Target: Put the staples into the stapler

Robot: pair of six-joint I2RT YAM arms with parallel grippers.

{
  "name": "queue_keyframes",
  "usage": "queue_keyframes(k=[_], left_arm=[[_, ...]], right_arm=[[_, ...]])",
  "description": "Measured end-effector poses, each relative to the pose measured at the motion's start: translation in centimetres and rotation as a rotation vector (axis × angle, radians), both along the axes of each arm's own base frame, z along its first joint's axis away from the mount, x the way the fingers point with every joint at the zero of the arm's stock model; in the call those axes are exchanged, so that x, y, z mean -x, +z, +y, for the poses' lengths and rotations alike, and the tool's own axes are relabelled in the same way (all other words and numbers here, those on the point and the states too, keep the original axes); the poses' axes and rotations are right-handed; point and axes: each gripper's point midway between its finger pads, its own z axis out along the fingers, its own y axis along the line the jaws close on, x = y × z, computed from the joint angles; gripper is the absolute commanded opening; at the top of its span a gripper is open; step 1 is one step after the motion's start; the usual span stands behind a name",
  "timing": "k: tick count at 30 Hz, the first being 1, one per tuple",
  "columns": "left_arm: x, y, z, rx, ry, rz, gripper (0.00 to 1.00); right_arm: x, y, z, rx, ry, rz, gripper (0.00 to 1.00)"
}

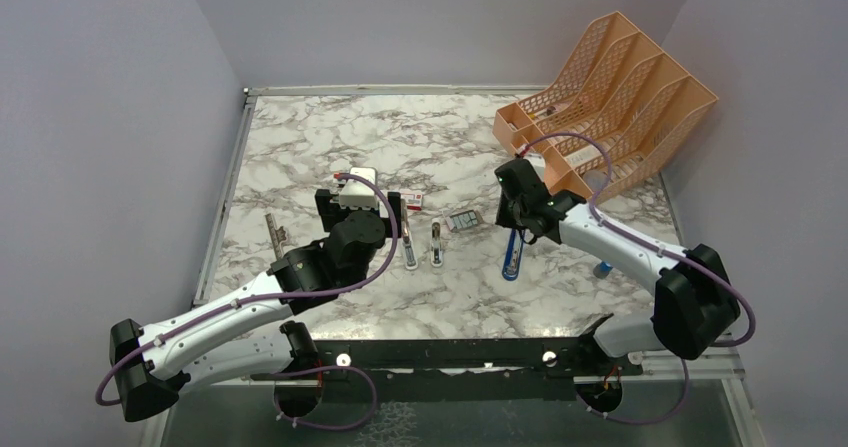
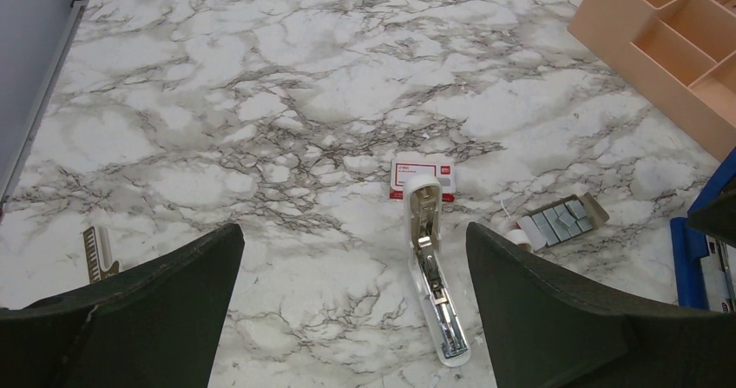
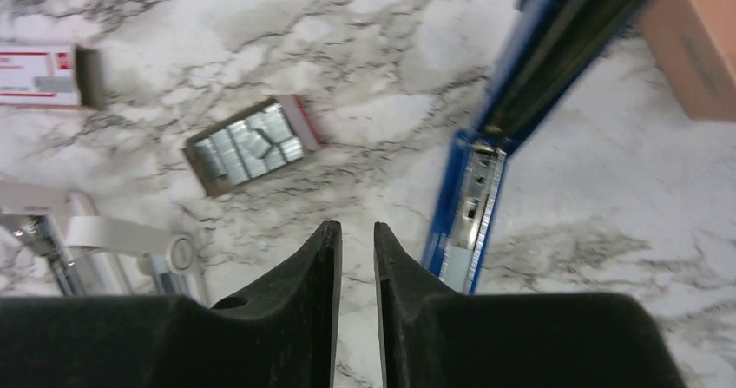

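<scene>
Stapler [image 2: 435, 292]: white, hinged open flat on the marble table [image 2: 260, 101], silver channel up, near the red-and-white box [image 2: 423, 173]. Staples [image 3: 250, 145]: grey blocks in an open cardboard tray [image 3: 302, 121], between the stapler and the blue stapler [image 3: 473, 197]. Left gripper [image 2: 353, 240]: fingers wide apart, empty, above the stapler; right gripper [image 3: 357, 232]: fingers nearly together, empty.

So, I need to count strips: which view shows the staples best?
Right wrist: the staples appear largest, separate strips visible, though slightly blurred. Left wrist shows them smaller but sharper; top external, only a tiny grey patch.
</scene>
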Motion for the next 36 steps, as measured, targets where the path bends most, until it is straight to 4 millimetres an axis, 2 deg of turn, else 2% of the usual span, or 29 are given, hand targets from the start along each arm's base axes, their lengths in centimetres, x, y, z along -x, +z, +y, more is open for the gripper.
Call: queue_keyframes(k=[2,4,9,14,23,36], left_arm=[[0.0,0.0,0.0,0.0,0.0,0.0,0.99],[0.0,0.0,0.0,0.0,0.0,0.0,0.99],[0.0,-0.1,0.0,-0.002,0.0,0.001,0.99],[-0.1,-0.4,-0.1,-0.013,0.001,0.007,0.99],[-0.1,-0.4,-0.2,-0.017,0.001,0.009,0.99],[-0.2,-0.6,-0.2,-0.021,0.001,0.012,0.99]], right_arm=[[-0.8,0.4,1.5,-0.017,0.076,-0.008,0.18],[-1.3,0.1,2.8,-0.023,0.14,0.0,0.21],[-1.8,-2.2,5.9,-0.001,0.278,0.062,0.26],[-2.7,-4.1,7.7,0.038,0.345,0.099,0.26],[-3.7,-4.9,8.5,0.061,0.368,0.106,0.32],[-3.6,-6.4,8.5,0.077,0.367,0.143,0.35]])
